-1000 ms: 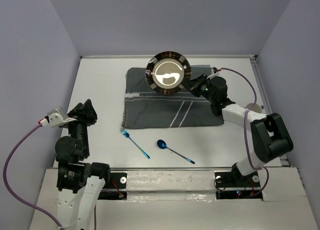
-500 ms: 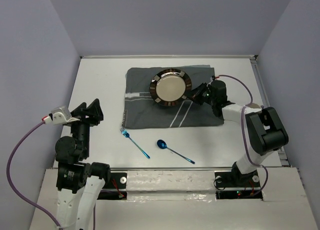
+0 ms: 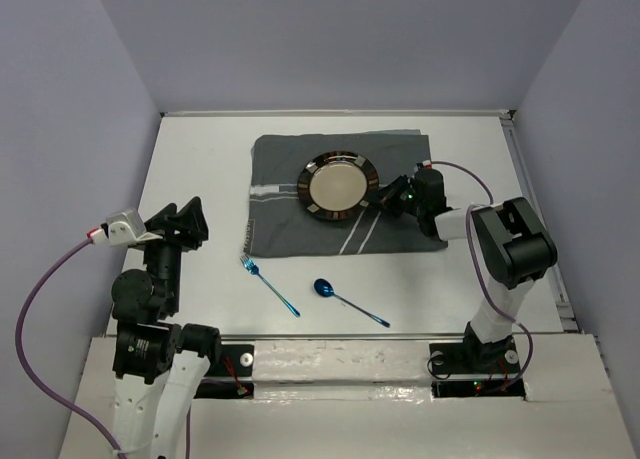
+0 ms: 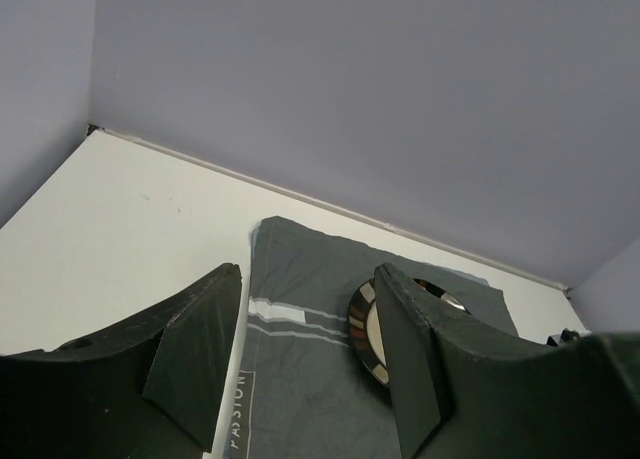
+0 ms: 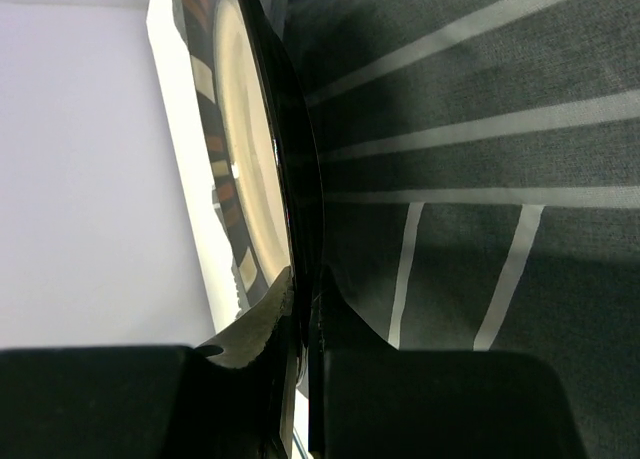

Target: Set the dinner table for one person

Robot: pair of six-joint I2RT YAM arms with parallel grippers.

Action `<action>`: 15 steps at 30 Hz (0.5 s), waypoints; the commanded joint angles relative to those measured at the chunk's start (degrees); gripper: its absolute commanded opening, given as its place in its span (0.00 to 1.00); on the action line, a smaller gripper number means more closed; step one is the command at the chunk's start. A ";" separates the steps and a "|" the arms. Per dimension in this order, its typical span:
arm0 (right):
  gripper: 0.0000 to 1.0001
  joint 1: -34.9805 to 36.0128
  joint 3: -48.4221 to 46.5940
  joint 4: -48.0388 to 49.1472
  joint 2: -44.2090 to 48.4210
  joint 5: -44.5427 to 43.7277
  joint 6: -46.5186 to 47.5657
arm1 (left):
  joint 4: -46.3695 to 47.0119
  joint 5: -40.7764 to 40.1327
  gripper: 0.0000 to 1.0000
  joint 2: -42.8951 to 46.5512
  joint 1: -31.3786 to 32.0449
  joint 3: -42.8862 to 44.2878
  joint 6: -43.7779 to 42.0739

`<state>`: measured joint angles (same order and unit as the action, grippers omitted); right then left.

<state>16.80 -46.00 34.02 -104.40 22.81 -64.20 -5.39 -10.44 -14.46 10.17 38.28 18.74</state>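
Note:
A round plate (image 3: 340, 187) with a dark banded rim and shiny centre lies nearly flat on the dark grey striped mat (image 3: 300, 229) on the white dinner table (image 3: 200, 169). My right gripper (image 3: 386, 197) is shut on the plate's right rim. The right wrist view shows the plate (image 5: 250, 179) edge-on, pinched between the fingers of the right gripper (image 5: 305, 289), with the mat (image 5: 450, 179) close beside it. My left gripper (image 3: 188, 222) is raised at the left, open and empty. In its wrist view the left gripper (image 4: 308, 271) frames the mat (image 4: 300, 379) and the plate (image 4: 365, 324).
A blue fork (image 3: 270, 285) and a blue spoon (image 3: 348, 301) lie on the table in front of the mat, between the two arm bases. Lilac walls close off the back and both sides.
The plate came down from a tilted, raised pose to lie nearly flat on the mat, with the right gripper still on its rim. The left gripper's jaws opened wider.

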 commanded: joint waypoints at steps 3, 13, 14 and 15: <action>0.00 -0.45 0.64 13.97 -0.45 4.09 -2.24 | 3.37 1.12 0.66 -0.66 0.28 0.04 -0.29; 0.71 -0.45 3.20 3.97 2.70 0.85 5.13 | 3.63 1.65 0.66 -0.13 0.28 -0.05 -0.20; 0.74 -0.45 2.85 -1.71 4.02 -0.21 8.27 | 3.72 1.65 0.66 -0.04 0.28 -0.05 -0.20; 0.78 -0.45 2.50 -4.72 5.33 -1.35 9.87 | 3.72 1.73 0.66 0.04 0.28 -0.05 -0.20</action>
<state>16.56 -42.48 36.75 -105.71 24.86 -62.02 -5.34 -9.76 -14.48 10.17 38.28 18.74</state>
